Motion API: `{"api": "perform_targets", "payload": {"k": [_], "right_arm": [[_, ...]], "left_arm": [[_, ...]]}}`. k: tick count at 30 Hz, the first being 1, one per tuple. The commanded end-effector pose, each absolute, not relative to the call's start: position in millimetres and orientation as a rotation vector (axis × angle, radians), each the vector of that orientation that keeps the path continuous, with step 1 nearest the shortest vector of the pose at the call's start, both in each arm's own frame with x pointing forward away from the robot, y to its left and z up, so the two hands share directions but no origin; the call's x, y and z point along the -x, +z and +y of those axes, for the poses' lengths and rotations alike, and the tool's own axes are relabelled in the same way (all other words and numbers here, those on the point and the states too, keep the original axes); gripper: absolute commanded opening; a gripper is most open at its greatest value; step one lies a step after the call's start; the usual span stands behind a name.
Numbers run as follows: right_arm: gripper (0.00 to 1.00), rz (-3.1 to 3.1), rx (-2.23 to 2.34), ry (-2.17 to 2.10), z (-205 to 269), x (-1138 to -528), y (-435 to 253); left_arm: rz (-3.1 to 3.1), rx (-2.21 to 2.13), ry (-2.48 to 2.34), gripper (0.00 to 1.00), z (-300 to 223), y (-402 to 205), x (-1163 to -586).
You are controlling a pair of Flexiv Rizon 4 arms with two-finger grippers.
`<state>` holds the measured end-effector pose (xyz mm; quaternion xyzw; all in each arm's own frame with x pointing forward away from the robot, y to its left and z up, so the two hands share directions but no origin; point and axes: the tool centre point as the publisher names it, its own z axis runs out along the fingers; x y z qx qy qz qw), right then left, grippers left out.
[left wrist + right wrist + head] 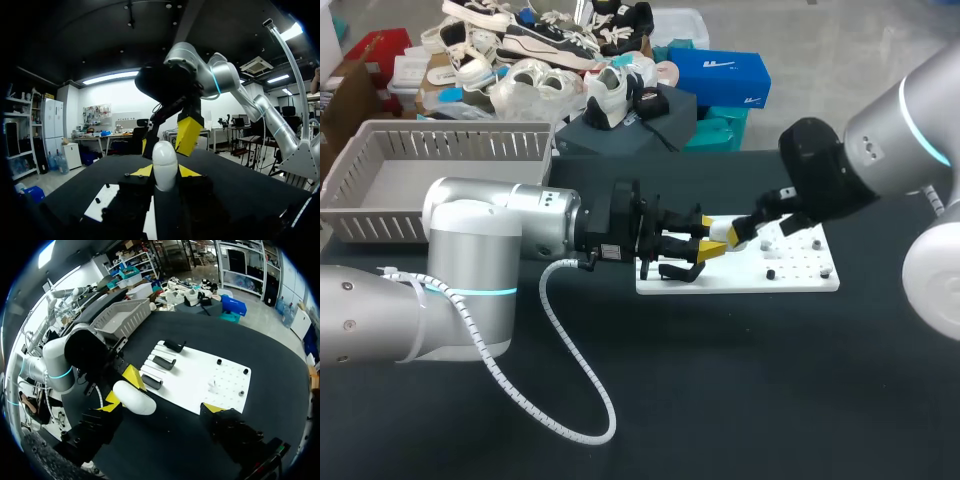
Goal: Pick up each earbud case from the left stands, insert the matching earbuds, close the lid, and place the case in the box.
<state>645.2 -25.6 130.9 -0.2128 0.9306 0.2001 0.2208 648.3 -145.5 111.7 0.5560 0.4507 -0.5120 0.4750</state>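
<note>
Closest to the lens, our left gripper pinches a white earbud case between its yellow tips, one pad on each side. The rounded shell stands up out of the fingers, above the white board. The low grip leaves the upper half of the case free, and we judge that is the point: the other arm needs room to work at the lid.

Our right gripper meets the case from the opposite side with its fingers spread wide. One yellow tip is just beside the shell and the other is well apart from it, so it grips nothing. We cannot tell from these views whether the lid is open or closed.

Beyond the two grippers, three dark stands lie in a row on the half of the board nearer our left arm. The other half carries small dark pegs and one small white piece that may be an earbud.

On our left arm's side of the table, well apart from the board, the grey slatted box waits for the finished case. We read this as the step between lifting the case and loading the earbuds, with placement in the box not yet done.
</note>
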Motion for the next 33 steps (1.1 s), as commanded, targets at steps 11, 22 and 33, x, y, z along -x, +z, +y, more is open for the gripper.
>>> {"api": "perform_targets", "payload": {"k": [11,22,33], "right_arm": [[1.0,2.573,0.608,0.479,-26,-657,152],[1.0,2.548,0.612,0.443,-29,-656,172],[1.0,2.599,0.588,0.508,-22,-636,143]], "left_arm": [[1.098,-1.36,-1.254,0.0,-146,111,-649],[1.098,-1.36,-1.254,0.0,-146,111,-649],[1.098,-1.36,-1.254,0.0,-146,111,-649]]}}
